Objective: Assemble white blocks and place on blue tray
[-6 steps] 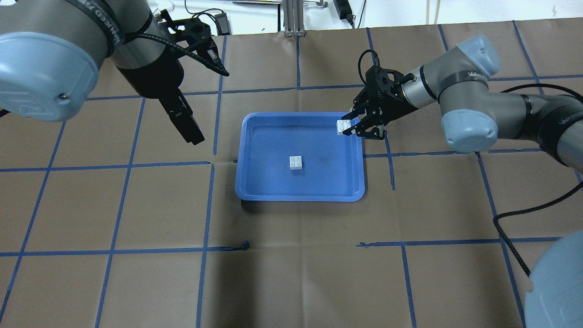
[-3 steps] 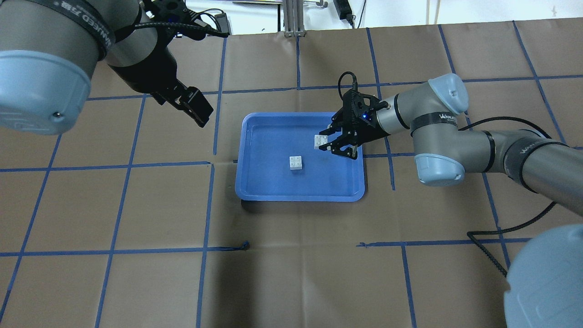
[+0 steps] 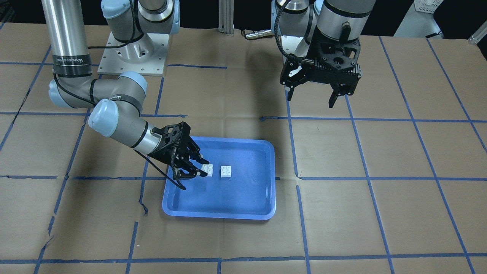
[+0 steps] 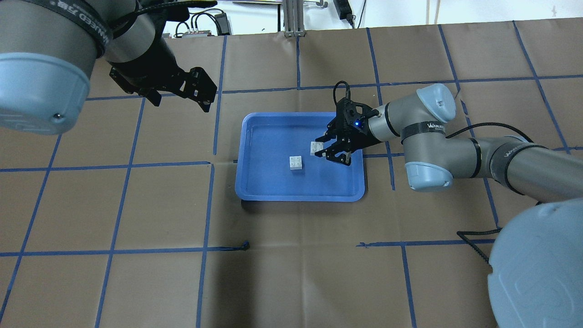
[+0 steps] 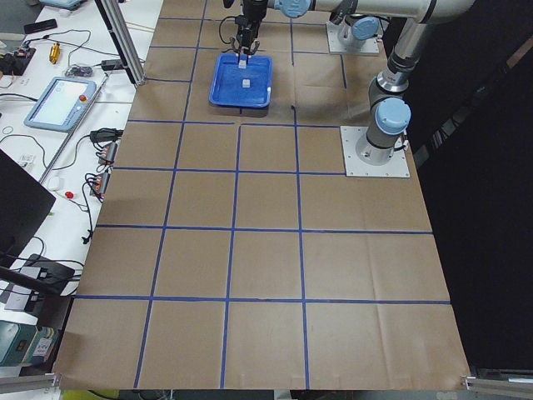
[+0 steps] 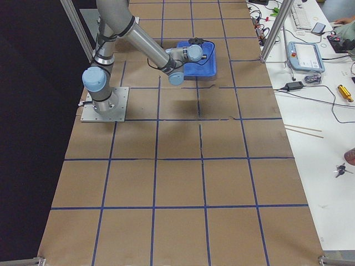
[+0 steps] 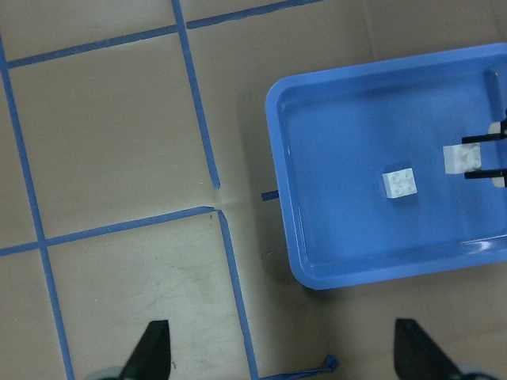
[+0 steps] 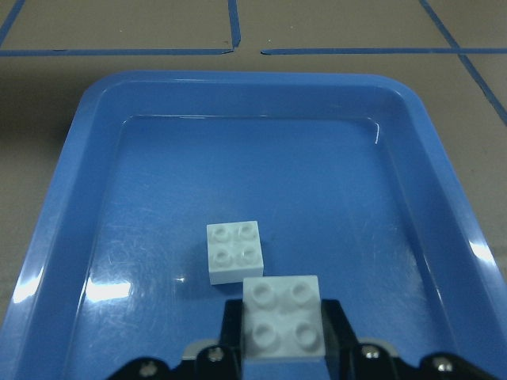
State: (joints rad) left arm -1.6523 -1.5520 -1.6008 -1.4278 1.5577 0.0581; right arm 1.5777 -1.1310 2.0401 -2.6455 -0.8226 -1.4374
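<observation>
Blue tray (image 8: 245, 79) fills the view. One white block (image 8: 283, 318), studs up, is clamped between black fingers (image 8: 333, 328) at near edge. Second white block (image 8: 235, 251) lies on the tray floor, just beyond, slightly left. Brown counter (image 8: 119, 24) lies past the far rim.

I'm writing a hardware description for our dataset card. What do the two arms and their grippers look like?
Both the left arm and right arm are grey tubes with pale blue rounded joint caps and black bands bearing white lettering. Black cables run along each. The left gripper and right gripper are black, open-framed and two-fingered.
</observation>
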